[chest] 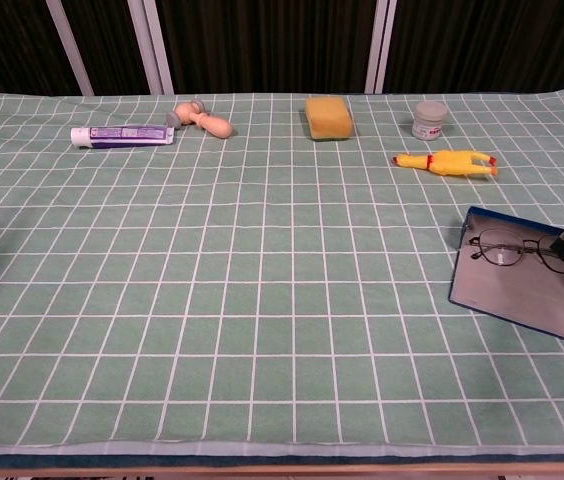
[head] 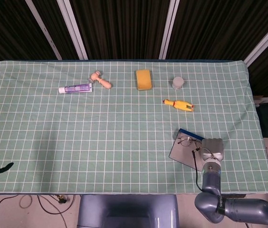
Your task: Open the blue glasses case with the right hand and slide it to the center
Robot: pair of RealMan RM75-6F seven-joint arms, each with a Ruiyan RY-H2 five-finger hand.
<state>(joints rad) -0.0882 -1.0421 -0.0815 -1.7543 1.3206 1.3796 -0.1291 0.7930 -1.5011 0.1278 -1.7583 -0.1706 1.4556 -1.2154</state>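
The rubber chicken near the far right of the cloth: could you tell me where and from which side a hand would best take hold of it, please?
Probably around its body's middle, from above. The rubber chicken lies flat on the cloth, long axis running left to right, with bare cloth on its near and far sides, so fingers could close across its narrow width.

You face a table (head: pixel 39 142) draped in a pale green cloth (chest: pixel 212 300) with a white grid. Behind it, dark ribbed panels (head: pixel 119 28) fill the wall, split by slanted white bars (head: pixel 72 28). Cables (head: pixel 10 202) lie on the floor by the near left corner.
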